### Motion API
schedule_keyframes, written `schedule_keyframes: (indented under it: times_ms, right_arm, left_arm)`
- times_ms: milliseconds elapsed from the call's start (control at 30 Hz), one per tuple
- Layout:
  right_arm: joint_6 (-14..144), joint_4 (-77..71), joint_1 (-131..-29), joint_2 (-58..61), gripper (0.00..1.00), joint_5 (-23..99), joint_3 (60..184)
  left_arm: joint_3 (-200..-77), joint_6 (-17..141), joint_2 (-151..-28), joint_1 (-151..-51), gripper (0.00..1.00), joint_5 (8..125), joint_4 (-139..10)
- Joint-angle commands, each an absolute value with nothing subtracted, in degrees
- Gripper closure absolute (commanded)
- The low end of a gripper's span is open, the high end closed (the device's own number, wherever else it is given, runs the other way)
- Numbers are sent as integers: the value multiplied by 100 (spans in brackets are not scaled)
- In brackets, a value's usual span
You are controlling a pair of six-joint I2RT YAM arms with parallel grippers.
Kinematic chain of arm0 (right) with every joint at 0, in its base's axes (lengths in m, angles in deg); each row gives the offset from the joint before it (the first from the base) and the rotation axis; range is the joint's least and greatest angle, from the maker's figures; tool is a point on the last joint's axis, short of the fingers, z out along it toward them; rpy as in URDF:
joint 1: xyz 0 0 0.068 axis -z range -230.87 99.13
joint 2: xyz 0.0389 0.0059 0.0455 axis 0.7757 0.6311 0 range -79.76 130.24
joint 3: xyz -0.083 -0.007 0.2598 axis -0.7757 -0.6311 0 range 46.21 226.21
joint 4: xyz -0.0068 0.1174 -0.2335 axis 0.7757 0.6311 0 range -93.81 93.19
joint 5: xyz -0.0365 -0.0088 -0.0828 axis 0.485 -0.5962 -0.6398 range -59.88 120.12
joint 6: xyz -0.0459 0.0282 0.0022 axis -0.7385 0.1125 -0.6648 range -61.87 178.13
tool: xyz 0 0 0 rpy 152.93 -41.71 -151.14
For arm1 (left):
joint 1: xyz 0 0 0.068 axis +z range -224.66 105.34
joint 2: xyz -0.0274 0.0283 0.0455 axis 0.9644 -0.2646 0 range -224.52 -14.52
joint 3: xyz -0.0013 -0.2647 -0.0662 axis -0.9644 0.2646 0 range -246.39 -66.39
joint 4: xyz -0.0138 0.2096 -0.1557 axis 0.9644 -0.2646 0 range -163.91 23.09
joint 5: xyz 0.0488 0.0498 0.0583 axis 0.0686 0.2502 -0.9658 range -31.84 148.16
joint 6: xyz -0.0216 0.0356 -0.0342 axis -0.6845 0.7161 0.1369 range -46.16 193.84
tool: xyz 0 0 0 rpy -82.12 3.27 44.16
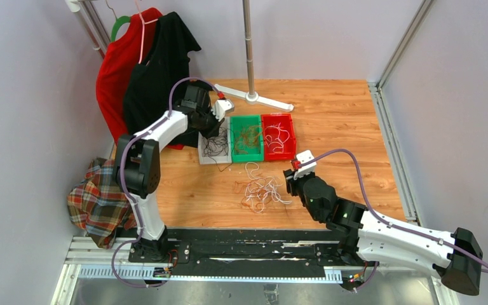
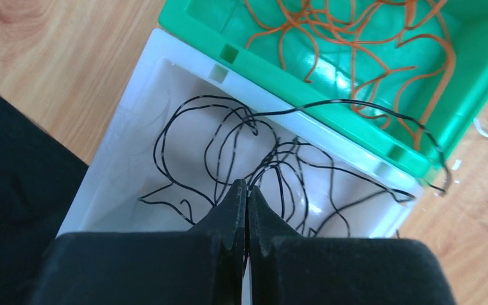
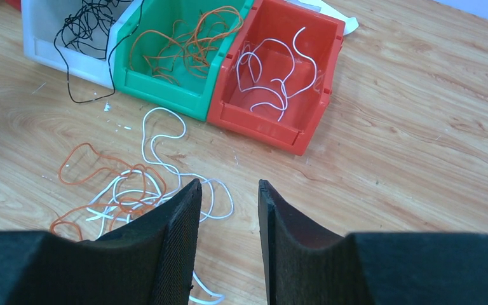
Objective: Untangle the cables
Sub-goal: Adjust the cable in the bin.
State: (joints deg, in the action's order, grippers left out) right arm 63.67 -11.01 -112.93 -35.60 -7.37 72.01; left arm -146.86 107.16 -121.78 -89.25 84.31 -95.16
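A loose tangle of white and orange cables (image 1: 262, 190) lies on the wooden table; it also shows in the right wrist view (image 3: 127, 190). My left gripper (image 2: 246, 185) is shut over the white bin (image 2: 121, 146), with a thin black cable (image 2: 216, 136) running out from between its tips into the bin. One black strand hangs over the bin's front onto the table (image 3: 70, 89). Orange cables (image 2: 356, 38) lie in the green bin (image 2: 279, 82). White cables (image 3: 273, 82) lie in the red bin (image 3: 264, 130). My right gripper (image 3: 229, 184) is open and empty, just right of the tangle.
The three bins stand side by side at mid-table (image 1: 246, 119). A white stand base with a metal pole (image 1: 251, 96) is behind them. Red and black shirts (image 1: 141, 70) hang at back left. A plaid cloth (image 1: 98, 197) lies off the left edge.
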Motion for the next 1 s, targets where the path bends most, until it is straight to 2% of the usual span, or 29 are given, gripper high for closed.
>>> schedule_keyframes:
  times_ms: [0, 233, 267, 333, 400, 667, 867, 967]
  right_arm:
    - [6463, -1220, -11178, -3601, 62, -771, 7345]
    - [6480, -1200, -11153, -3668, 62, -786, 7331]
    - [6481, -1184, -11152, -3681, 62, -788, 7336]
    - [6481, -1143, -11152, -3716, 62, -786, 7358]
    - [6463, -1106, -11154, -3760, 61, -801, 7376]
    - [6444, -1031, -11143, -3944, 56, -850, 7394]
    - [6476, -1021, -11143, -3968, 56, -873, 7369]
    - [6507, -1007, -11143, -3968, 55, -877, 7342]
  left_arm:
    - [-14635, 10702, -12403, -8933, 99, 7881, -9013]
    - [-14661, 10843, -12545, -8925, 98, 7663, -8982]
    - [-14703, 10865, -12540, -8925, 91, 7665, -9048]
    - [-14857, 10933, -12472, -8920, 68, 7805, -9411]
    - [-15162, 11030, -12385, -8916, 51, 8041, -9951]
    - [-15819, 11104, -11808, -8922, 28, 8807, -11117]
    - [-15585, 10573, -11533, -9309, 28, 9076, -11124]
    - [-15200, 10088, -11447, -9748, 30, 8777, -10688]
